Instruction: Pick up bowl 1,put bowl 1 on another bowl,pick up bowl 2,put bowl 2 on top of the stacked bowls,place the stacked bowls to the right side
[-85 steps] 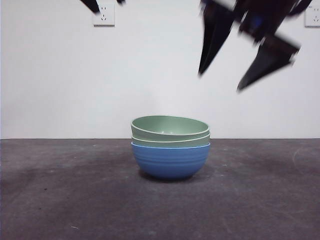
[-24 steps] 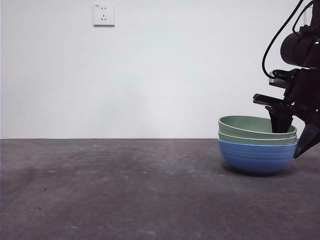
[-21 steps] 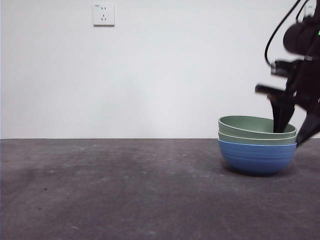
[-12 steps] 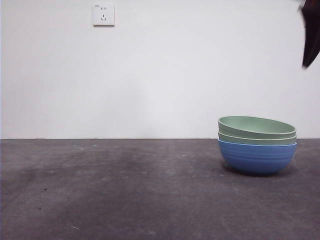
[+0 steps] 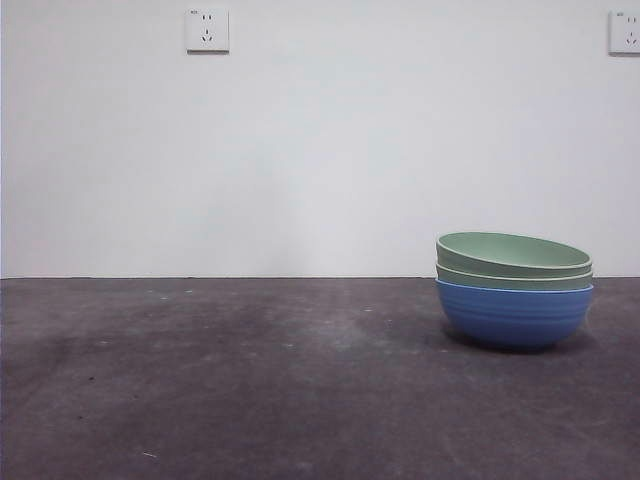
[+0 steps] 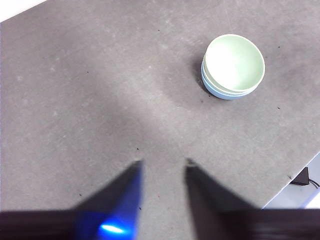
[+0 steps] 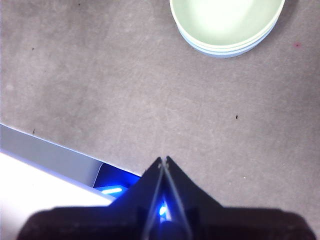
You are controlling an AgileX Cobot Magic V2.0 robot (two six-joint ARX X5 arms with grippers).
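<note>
The stack (image 5: 514, 290) has gone from mid-tabletop (image 5: 250, 390) out toward 3 o'clock and rests there alone. The right pincer (image 7: 163, 161), which had one jaw inside the top bowl (image 5: 513, 253) a second ago, has let go, risen out of the front view, and now hangs above with its jaws together.

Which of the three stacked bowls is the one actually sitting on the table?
The blue bowl. It is the only blue one and sits at the bottom; both pale green bowls nest inside it.
</note>
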